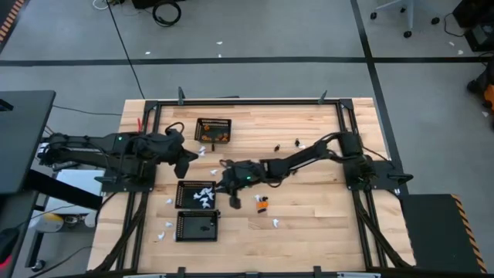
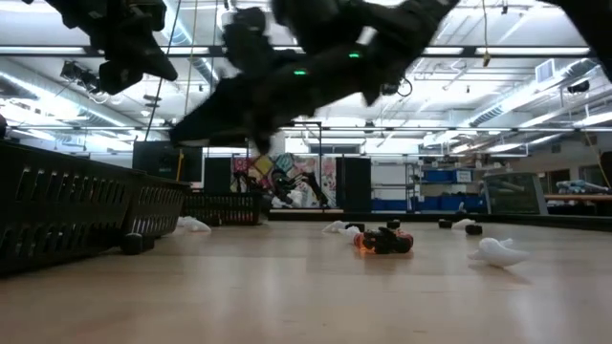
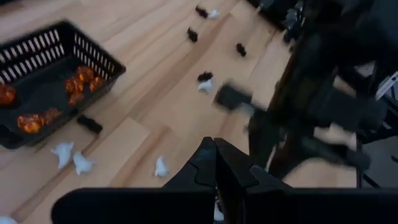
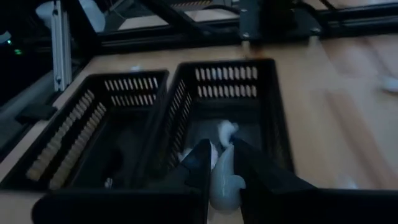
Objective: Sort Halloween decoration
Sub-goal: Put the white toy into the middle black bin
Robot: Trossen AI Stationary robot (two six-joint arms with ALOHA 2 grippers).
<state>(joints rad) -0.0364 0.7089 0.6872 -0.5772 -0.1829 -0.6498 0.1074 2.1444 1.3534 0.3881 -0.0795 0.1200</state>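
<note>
Halloween decoration pieces lie scattered over the wooden table and partly inside three black mesh baskets. At the left, the left gripper hangs above the table near the basket with orange pieces, its jaws pressed together and holding nothing. Orange rounded pieces sit in that basket; several white pieces lie on the wood just beside it. Toward the front, the middle basket contains white pieces, and the front basket stands just beside it; its contents cannot be made out. More white pieces lie on the wood to the left of these two baskets.

Near the centre, the right gripper hovers at the edge of the middle basket, its jaws pinching a white piece that hangs between them above the basket wall. To the right of it, an orange-and-black cluster rests on the table with a white piece near it. Black pieces lie further back, well apart from the baskets
</note>
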